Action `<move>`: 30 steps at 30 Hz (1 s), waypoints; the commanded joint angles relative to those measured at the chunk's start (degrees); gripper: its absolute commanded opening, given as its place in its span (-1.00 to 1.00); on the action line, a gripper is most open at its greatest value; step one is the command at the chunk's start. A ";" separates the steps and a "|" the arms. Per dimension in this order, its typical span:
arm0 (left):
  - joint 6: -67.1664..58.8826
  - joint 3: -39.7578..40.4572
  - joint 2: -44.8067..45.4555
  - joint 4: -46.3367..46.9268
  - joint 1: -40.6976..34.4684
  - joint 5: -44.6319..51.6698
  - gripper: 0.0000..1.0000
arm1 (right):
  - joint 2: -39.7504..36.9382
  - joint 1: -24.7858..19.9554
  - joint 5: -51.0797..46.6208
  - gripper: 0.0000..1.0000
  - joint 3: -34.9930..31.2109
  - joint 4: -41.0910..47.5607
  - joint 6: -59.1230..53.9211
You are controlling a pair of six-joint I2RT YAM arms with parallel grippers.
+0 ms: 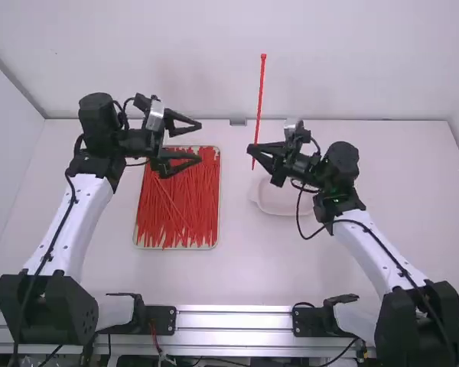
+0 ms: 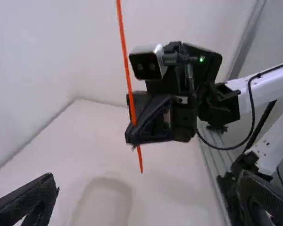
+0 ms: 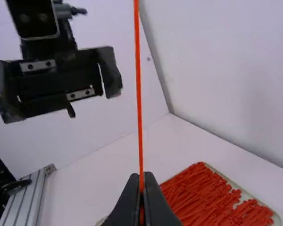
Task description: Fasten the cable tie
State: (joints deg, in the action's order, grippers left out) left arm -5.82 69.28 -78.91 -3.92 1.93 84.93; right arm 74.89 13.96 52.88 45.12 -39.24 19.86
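Fingers (image 3: 128, 202) of the right gripper (image 1: 254, 158) are clenched on a single red cable tie (image 1: 259, 99), gripping it near its lower end. A short stub hangs below the grip. The tie stands upright and nearly straight, its long part rising well above the gripper. The top end looks a touch thicker, possibly the head, but I cannot tell for sure.

- Under the right gripper, on the bench (image 1: 413, 176), sits a shallow white dish (image 1: 274, 202). The tie hangs clear above it.
- The left gripper (image 1: 200, 140) is released, fingers (image 1: 180, 118) spread wide and holding nothing. It hovers over the far end of the tray (image 1: 176, 246), which carries a heap of spare red ties (image 1: 180, 195).
- The left gripper points toward the held tie, near it but apart, with open air between them.

Step in hand, as I read it: one tie is picked out and passed from the left gripper to the right. No loop is made and the ends are not joined.

Next move calls for the left gripper to draw back, open and empty, away from the tie. The tie would stay straight in the right gripper, by the white dish. The tie is thin and springy, so the right grip must stay firm while the left gripper draws back.
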 commanded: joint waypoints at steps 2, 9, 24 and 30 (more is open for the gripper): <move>8.96 1.55 0.37 -7.69 0.76 1.05 0.99 | 0.02 0.42 -1.64 -1.00 1.79 1.09 -3.34; 27.47 1.55 0.37 -27.54 3.41 1.03 0.99 | 0.00 -0.04 -1.55 -1.00 1.75 4.85 -5.16; 34.80 1.55 0.37 -29.86 7.76 -3.37 0.99 | 0.00 6.75 -27.63 -1.00 2.14 14.19 -7.26; 34.97 1.55 0.37 -29.05 8.20 -6.64 0.99 | 0.00 11.63 -41.66 -1.00 4.68 21.64 -8.37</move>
State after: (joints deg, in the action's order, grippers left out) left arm 28.69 69.47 -78.89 -33.19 9.54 80.07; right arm 74.89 23.88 20.88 46.61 -18.50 12.53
